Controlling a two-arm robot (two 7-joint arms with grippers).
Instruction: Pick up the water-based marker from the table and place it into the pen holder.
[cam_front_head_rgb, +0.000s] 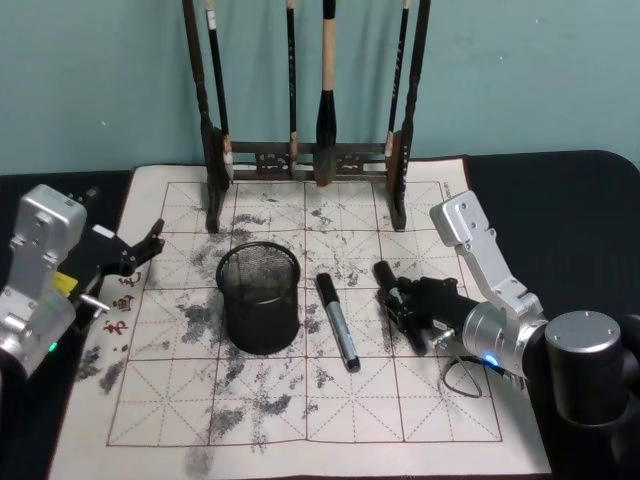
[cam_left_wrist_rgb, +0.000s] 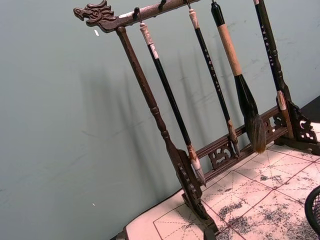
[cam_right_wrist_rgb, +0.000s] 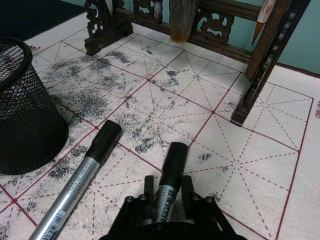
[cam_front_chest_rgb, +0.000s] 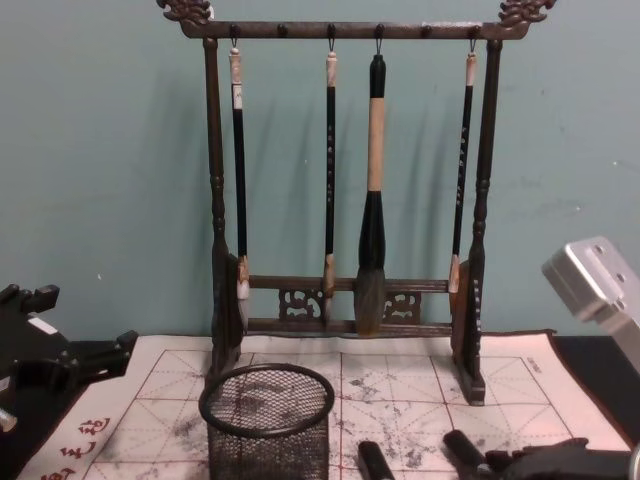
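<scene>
The black wire-mesh pen holder (cam_front_head_rgb: 260, 300) (cam_right_wrist_rgb: 22, 115) (cam_front_chest_rgb: 268, 425) stands upright on the mat's left-centre. Two black-capped, silver-barrelled markers lie right of it. My right gripper (cam_front_head_rgb: 397, 302) (cam_right_wrist_rgb: 167, 200) is shut on the right-hand water-based marker (cam_front_head_rgb: 383, 273) (cam_right_wrist_rgb: 173, 160), low over the mat, with the cap sticking out past the fingers. The other marker (cam_front_head_rgb: 338, 322) (cam_right_wrist_rgb: 82, 177) lies free between that one and the holder. My left gripper (cam_front_head_rgb: 143, 250) (cam_front_chest_rgb: 70, 350) hovers open and empty at the mat's left edge.
A tall dark wooden brush rack (cam_front_head_rgb: 310, 155) (cam_front_chest_rgb: 350, 200) (cam_left_wrist_rgb: 165, 135) hung with several brushes stands across the back of the ink-stained gridded mat (cam_front_head_rgb: 300, 410). The mat lies on a black table (cam_front_head_rgb: 560, 190) before a teal wall.
</scene>
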